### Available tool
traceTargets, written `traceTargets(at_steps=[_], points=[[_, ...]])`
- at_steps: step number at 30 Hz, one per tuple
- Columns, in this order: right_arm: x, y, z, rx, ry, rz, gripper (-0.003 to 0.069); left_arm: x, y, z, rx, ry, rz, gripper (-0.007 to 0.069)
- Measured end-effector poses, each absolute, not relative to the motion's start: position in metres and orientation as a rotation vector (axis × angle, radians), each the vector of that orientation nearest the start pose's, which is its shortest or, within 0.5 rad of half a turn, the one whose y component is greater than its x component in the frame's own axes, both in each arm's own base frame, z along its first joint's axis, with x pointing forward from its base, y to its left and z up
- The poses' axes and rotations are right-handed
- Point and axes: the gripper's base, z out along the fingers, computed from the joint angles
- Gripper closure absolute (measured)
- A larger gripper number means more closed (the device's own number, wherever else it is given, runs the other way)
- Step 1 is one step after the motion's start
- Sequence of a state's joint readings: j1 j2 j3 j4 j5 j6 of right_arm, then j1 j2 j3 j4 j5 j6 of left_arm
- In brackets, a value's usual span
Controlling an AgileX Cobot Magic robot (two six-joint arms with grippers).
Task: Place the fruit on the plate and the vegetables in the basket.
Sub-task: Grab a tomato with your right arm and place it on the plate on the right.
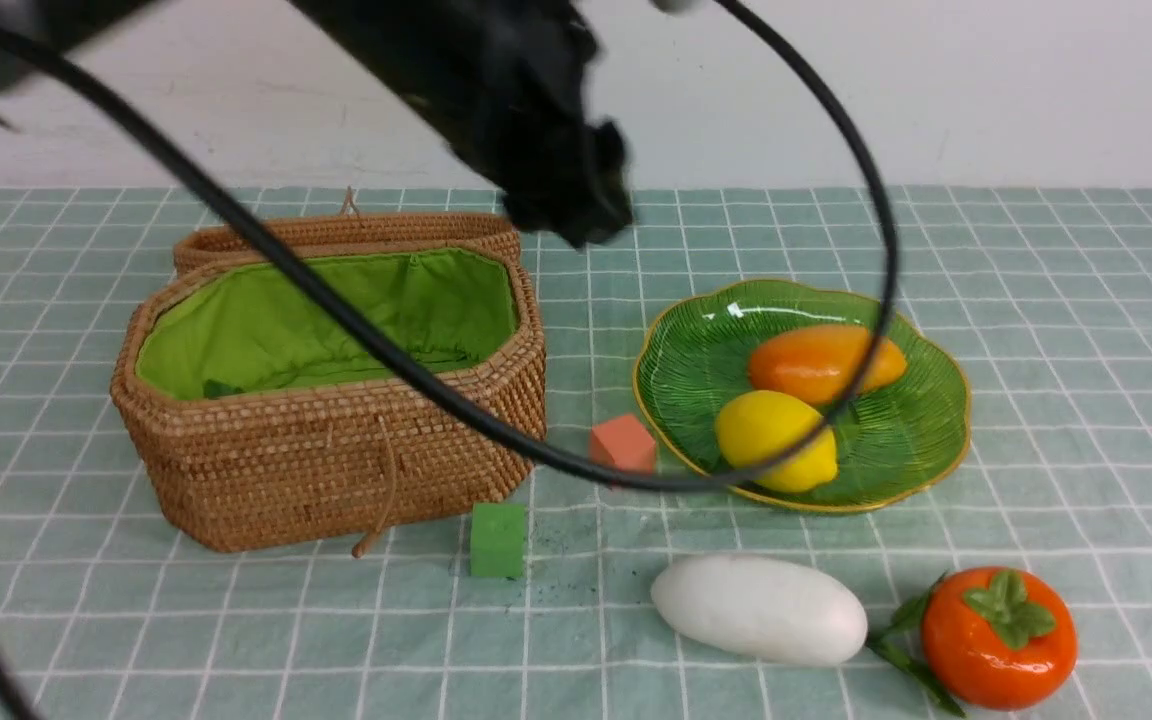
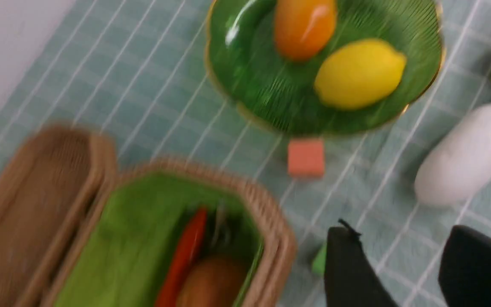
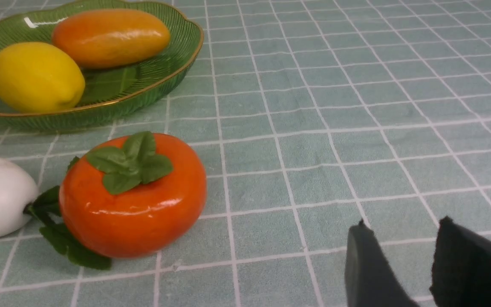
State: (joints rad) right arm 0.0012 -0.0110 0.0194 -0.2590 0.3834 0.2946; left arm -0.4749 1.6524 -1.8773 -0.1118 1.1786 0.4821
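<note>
right gripper (image 3: 403, 226) and left gripper (image 2: 399, 238) were seen spread, empty. persimmon (image 3: 132, 196) was noted near the right one, plate (image 3: 100, 115) beyond it. judged light, rigid, slick; best taken across its round sides.

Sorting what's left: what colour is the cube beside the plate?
The cube is salmon pink, clearest in the front view.

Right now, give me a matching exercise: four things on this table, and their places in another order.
1. white oval radish
2. small salmon-pink cube
3. glossy yellow lemon
4. long red chili pepper

A. on the ribbed green glass plate
B. inside the brown woven rattan basket
C. between that basket and that plate
D. on the checked tablecloth, beside the orange-red persimmon

Pairs: 1-D, 2-C, 3-A, 4-B
</note>
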Motion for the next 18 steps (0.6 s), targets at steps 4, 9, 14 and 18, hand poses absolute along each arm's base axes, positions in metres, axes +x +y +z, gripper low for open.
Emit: traceTargets(at_steps=[4,9,14,18], points=[[0.052,-0.009,0.174,0.115,1.859,-0.051,0.0417,0.293,-0.115,0.458,0.722,2.29,-0.092,0.0492],[0.052,-0.009,0.174,0.115,1.859,-0.051,0.0417,0.233,-0.05,0.485,0.33,2.28,-0.068,0.0638],[0.052,-0.009,0.174,0.115,1.859,-0.051,0.0417,0.135,-0.022,0.448,0.2,2.304,-0.097,0.0638],[0.052,-0.009,0.174,0.115,1.859,-0.051,0.0417,0.086,-0.015,0.398,0.123,2.275,-0.136,0.0638]])
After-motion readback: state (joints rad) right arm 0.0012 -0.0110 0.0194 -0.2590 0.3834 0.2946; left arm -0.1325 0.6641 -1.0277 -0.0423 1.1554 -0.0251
